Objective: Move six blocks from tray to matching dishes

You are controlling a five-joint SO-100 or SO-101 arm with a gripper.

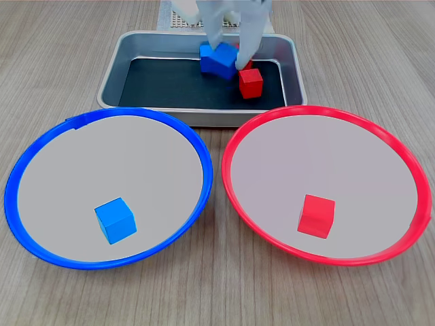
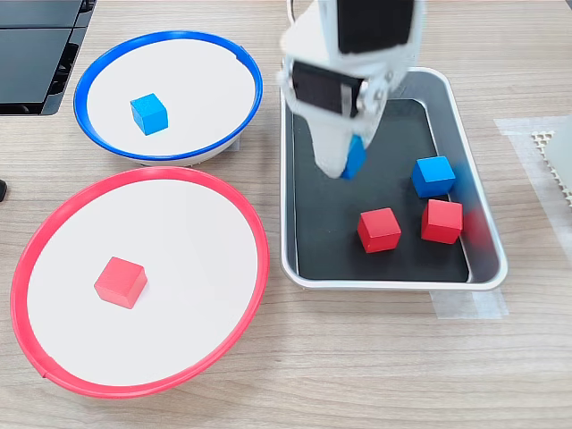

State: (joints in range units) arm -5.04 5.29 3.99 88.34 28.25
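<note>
Only overhead: 3 red blocks (image 2: 379,230) (image 2: 442,221)

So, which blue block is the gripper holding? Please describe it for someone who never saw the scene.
Find the silver tray beside both dishes. The gripper reaches into it, shut on a blue block. Unlike the other blue block on the floor, it sits between white fingers.

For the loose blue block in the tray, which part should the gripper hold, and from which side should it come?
Come from above and close on two opposite side faces of the loose blue block. It lies flat on the tray floor, apart from both red blocks, so those faces look free.
</note>
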